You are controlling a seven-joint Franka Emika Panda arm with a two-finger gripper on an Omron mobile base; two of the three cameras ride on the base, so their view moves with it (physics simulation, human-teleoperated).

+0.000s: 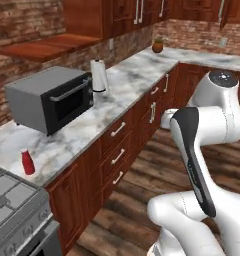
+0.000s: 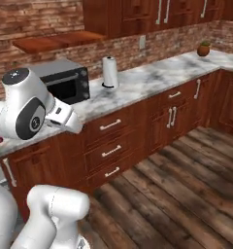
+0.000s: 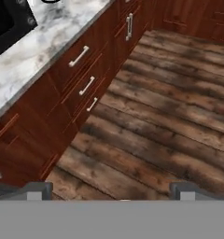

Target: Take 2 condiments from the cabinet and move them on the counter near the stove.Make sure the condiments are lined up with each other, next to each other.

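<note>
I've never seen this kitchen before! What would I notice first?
Probably the big white robot arm standing on the wooden floor in front of the drawers. Then the grey microwave on the marble counter, with a white paper towel roll beside it. A little red bottle stands on the counter near the stove.

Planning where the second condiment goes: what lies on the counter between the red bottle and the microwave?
Nothing: in the left base view, bare marble counter separates the red bottle from the microwave.
</note>
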